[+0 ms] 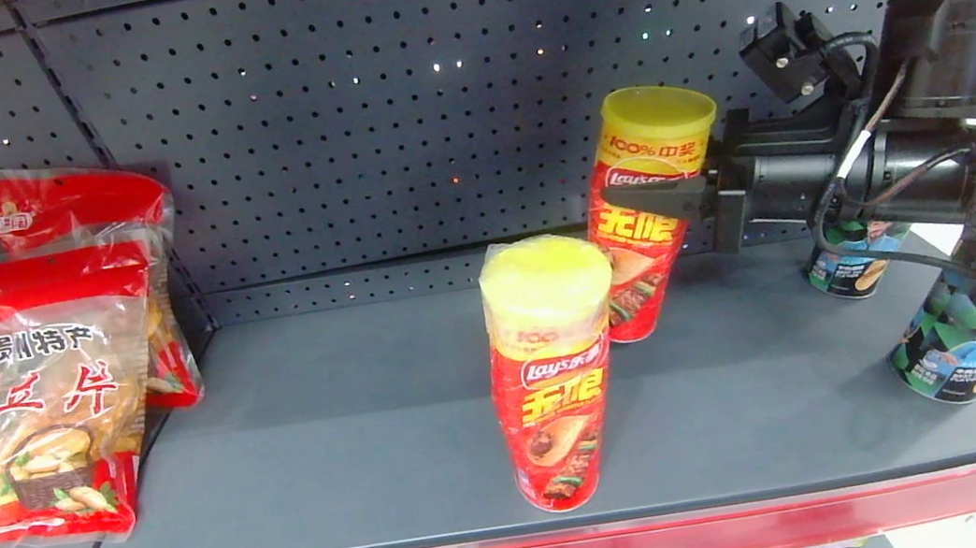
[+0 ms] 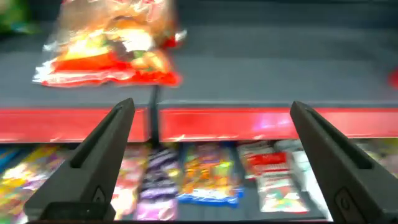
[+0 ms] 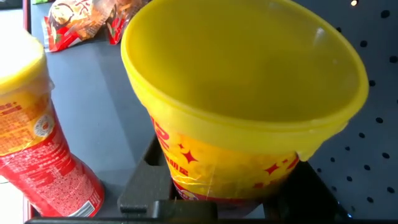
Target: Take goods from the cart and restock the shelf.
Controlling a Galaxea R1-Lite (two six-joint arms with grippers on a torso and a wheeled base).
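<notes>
Right now your right gripper is pinching the red chip can just below its yellow lid. The can leans, top tipped toward the pegboard, and sits toward the back of the shelf, at about 1 o'clock from the second chip can. That one already stands upright near the front edge, so judge one can as stocked and this one as mid-placement. Whether the held can's base touches the deck I cannot tell. You need to bring it upright, seat it and let go.

Your left gripper is spread wide with nothing in it, hanging in front of the shelf's red lip. Snack bags lie at 9 o'clock and dark cans at 3 o'clock. How much the cart holds I cannot tell.
</notes>
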